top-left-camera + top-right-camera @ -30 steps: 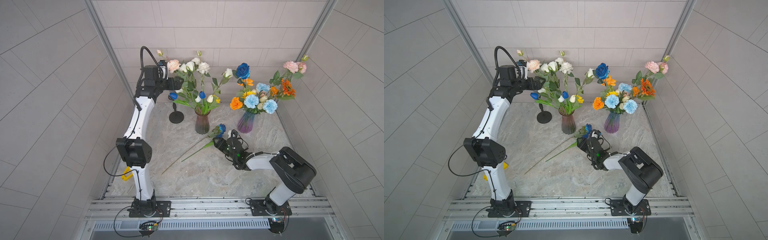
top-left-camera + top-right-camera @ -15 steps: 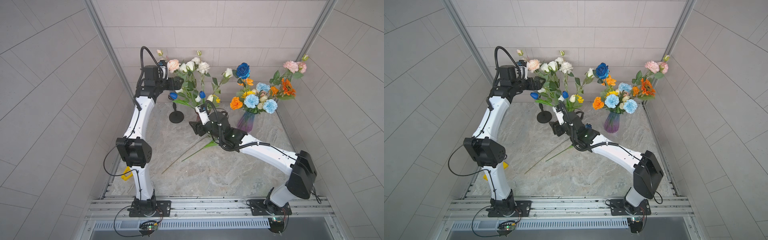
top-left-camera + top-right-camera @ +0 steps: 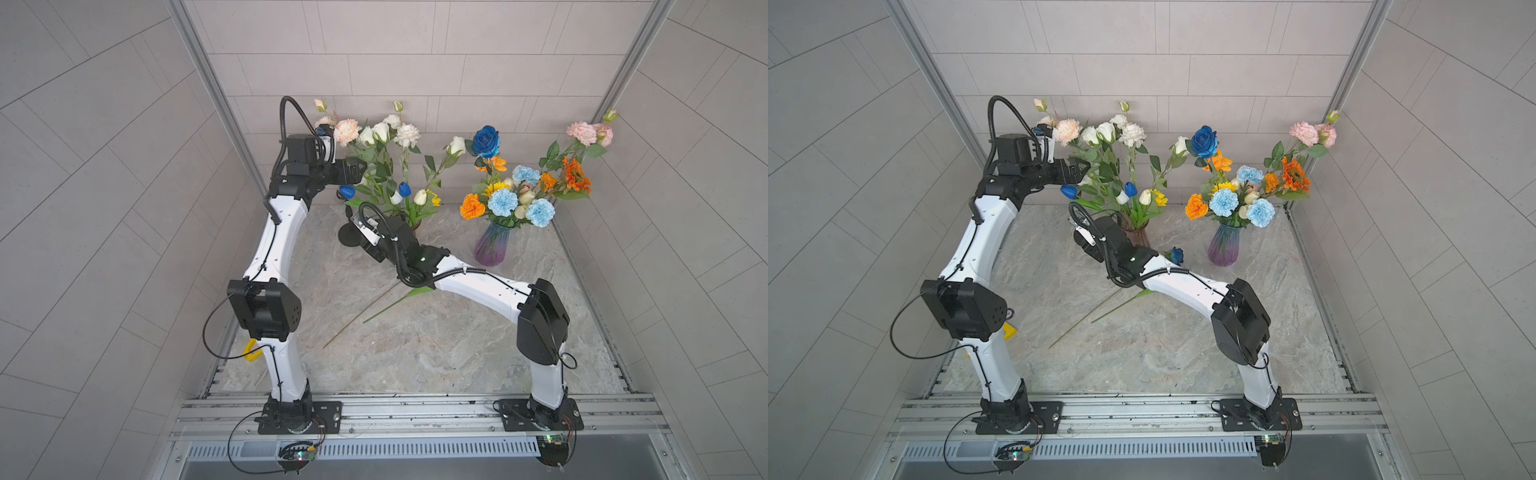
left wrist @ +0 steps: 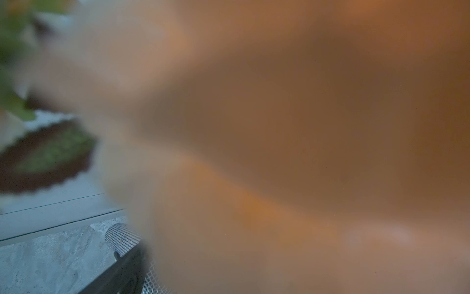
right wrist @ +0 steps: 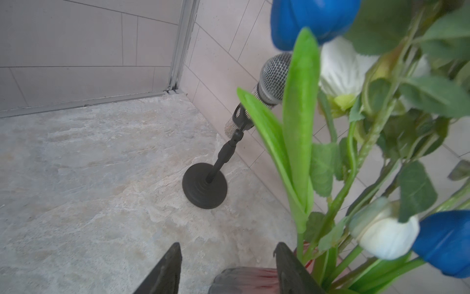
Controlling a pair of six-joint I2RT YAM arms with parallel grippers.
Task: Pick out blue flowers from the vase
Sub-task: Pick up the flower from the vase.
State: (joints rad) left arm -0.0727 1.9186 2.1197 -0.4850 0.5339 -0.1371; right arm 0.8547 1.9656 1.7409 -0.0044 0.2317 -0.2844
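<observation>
The brown vase [image 3: 1138,235] holds white and peach blooms and two dark blue tulips [image 3: 347,191] [image 3: 405,189]. In the right wrist view the same tulips [image 5: 312,17] [image 5: 447,244] show above its reddish rim [image 5: 241,278]. My right gripper [image 5: 229,254] is open, and the rim sits low between its fingers. My left gripper [image 3: 356,171] stands open, high among that bouquet; a blurred peach bloom fills its wrist view. The purple vase [image 3: 492,247] holds a blue rose [image 3: 486,140] and pale blue carnations [image 3: 502,202]. Another blue rose [image 3: 1176,255] lies on the table, its stem [image 3: 390,305] by my right arm.
A microphone on a round black stand [image 5: 204,188] is close beside the brown vase, toward the back left corner. Orange, pink and yellow blooms [image 3: 573,176] fill the purple vase at the back right. Tiled walls close in the back and both sides.
My right arm has swung up from the lying blue rose at the table's middle to the brown vase, and its jaws have narrowed slightly. The left arm has not moved.
</observation>
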